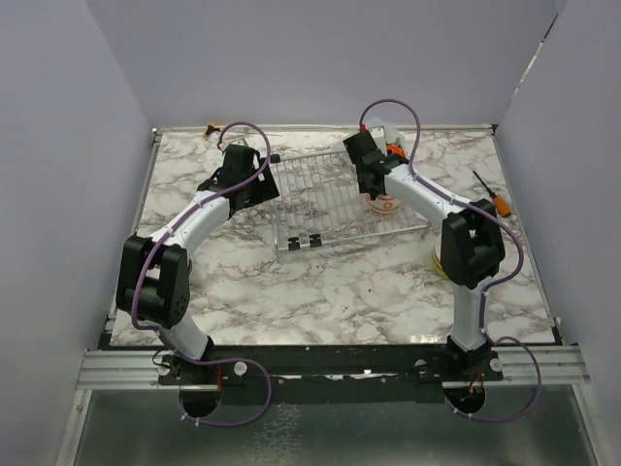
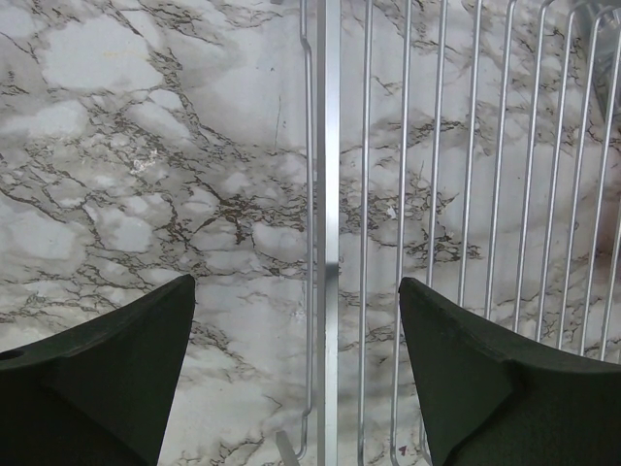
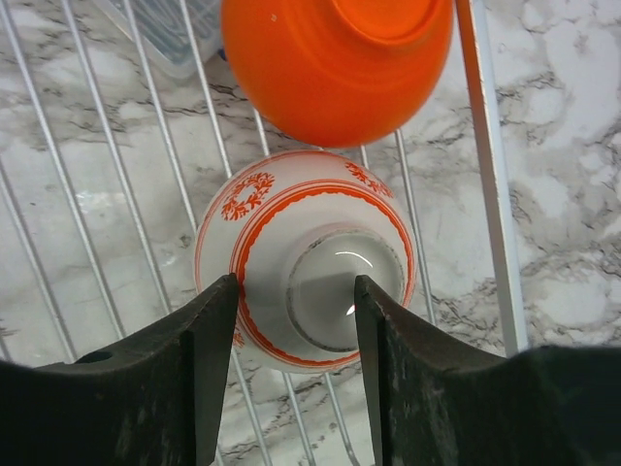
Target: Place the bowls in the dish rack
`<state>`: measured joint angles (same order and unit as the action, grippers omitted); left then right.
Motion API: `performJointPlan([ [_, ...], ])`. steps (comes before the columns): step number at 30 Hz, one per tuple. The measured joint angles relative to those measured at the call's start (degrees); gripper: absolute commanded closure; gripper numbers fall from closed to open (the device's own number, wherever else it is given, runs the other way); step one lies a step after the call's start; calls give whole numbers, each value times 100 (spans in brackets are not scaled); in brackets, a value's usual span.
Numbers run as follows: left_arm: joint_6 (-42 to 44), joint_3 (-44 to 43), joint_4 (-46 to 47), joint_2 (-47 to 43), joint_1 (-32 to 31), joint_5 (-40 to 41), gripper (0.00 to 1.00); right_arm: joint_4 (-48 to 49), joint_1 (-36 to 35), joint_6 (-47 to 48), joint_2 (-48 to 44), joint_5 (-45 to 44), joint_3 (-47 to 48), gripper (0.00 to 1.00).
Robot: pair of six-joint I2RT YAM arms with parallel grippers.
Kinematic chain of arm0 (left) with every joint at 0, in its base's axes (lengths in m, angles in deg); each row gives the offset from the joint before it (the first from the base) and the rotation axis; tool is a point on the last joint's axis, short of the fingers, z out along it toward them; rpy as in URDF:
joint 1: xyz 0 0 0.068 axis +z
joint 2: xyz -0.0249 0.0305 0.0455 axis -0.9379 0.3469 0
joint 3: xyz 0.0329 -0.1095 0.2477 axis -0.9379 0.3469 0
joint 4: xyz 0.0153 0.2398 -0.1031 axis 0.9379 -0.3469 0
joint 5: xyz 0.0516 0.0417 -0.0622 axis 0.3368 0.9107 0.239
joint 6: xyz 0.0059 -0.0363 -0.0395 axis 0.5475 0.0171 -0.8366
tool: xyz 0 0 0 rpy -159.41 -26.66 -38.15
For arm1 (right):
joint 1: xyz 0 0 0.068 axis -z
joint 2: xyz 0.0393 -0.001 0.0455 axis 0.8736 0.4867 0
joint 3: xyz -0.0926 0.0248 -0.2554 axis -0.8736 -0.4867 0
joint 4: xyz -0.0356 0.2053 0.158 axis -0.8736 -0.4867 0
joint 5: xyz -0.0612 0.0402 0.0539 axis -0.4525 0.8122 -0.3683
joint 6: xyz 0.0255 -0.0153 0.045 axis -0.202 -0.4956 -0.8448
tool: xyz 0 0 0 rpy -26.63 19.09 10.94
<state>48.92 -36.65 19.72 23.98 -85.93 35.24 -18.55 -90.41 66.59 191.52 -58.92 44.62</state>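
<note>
The silver wire dish rack [image 1: 330,199] lies at the table's middle back. A white bowl with red pattern [image 3: 291,223] sits upside down on its right side, and also shows in the top view [image 1: 385,203]. An orange bowl [image 3: 335,68] sits upside down just beyond it, at the far right corner [image 1: 394,150]. My right gripper [image 3: 296,286] hovers over the patterned bowl. Its jaws are partly open and astride the bowl's base, offset from the foot ring and not clamping it. My left gripper [image 2: 296,291] is open and empty above the rack's left edge bar [image 2: 328,194].
A yellowish bowl edge [image 1: 435,257] shows under the right arm's elbow. An orange-handled screwdriver [image 1: 493,194] lies at the right. A clear plastic container [image 3: 160,39] sits behind the rack. A small brownish object [image 1: 211,127] lies at the back left. Walls enclose three sides.
</note>
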Motion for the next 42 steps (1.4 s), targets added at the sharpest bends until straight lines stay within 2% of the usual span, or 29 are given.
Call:
performJointPlan([
  [7,-70,0,0,0,4,-9,14,15,142,0,-326,-238,-518,52],
  [19,-149,-4,-2,0,4,-28,14,466,514,278,-385,-42,-658,51],
  [28,-122,-116,-39,0,4,-37,13,317,573,160,-522,428,-509,25],
  [34,-15,-402,-96,-2,15,-42,11,-94,721,-374,-1565,649,-562,23],
  [38,46,-542,-92,-63,15,-66,10,-446,1086,-1021,-2573,649,-1051,24],
  [42,98,-671,-105,-164,15,-127,10,-940,1624,-1672,-3318,660,-1930,30],
])
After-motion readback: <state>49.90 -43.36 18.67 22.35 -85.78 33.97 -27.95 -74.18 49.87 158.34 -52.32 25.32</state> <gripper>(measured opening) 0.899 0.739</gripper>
